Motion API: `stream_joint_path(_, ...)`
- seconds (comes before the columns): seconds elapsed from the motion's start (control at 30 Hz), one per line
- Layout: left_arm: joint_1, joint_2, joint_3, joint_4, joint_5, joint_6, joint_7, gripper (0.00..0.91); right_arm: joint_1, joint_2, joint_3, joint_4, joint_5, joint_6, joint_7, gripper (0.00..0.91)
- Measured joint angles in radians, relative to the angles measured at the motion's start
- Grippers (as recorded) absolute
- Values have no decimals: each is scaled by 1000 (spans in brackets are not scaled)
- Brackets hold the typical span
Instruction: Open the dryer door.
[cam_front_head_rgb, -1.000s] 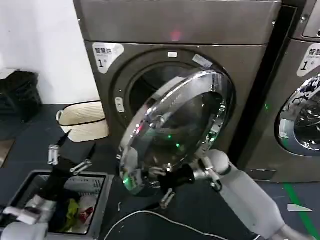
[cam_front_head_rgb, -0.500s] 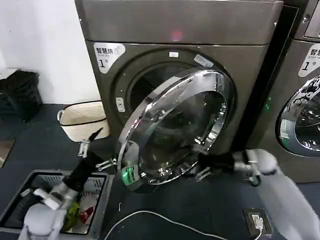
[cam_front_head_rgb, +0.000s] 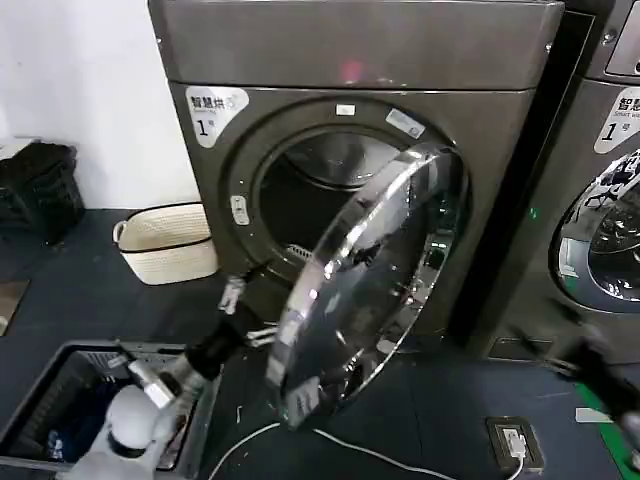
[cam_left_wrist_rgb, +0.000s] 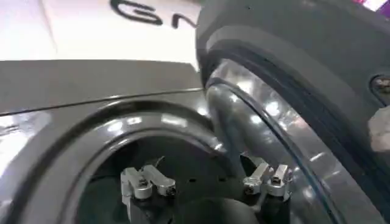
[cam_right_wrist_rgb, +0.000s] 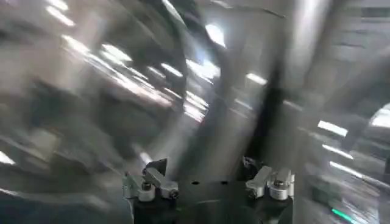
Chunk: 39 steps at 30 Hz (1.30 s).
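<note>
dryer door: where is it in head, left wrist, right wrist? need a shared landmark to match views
Head view: the dryer door hangs swung open at centre, chrome ring edge-on, in front of the drum opening.
Left wrist view: the door is the dark rim and chrome ring curving beside the left gripper, jaws open.
Right wrist view: too blurred to pick the door out.
Shared landmark: the drum opening, in the head and left wrist views.

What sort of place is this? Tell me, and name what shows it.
Probably a shared laundry room: the dryer with the dryer door swung open carries a numbered sticker, a second machine stands beside it, and a woven basket sits on the floor.
</note>
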Motion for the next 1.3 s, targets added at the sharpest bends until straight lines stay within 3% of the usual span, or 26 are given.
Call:
stream_joint_path(0.17, -48, -1, 100, 19, 9, 1, 0, 907, -95, 95, 207, 9, -69, -114, 276, 907)
stream_joint_path(0.47, -184, -46, 305, 111, 37, 4, 0, 907, -57, 226, 513, -48, -266, -161, 585, 907)
stream_joint_path(0.7, -325, -133, 476, 211, 84, 8, -1, 907, -72, 269, 694, -115, -326, -91, 667, 907)
stream_joint_path(0.87, -402, -201, 574, 284, 99, 12, -2, 907, -96, 274, 781, -144, -309, -155, 766, 907)
stream_joint_path(0.97, -443, -244, 632, 333, 103, 12, -2, 907, -115, 265, 825, -172, -336, -125, 778, 907)
stream_joint_path(1.3, -575, -379, 746, 514, 99, -6, -2, 907, -168, 205, 1001, -356, -315, -64, 767, 907)
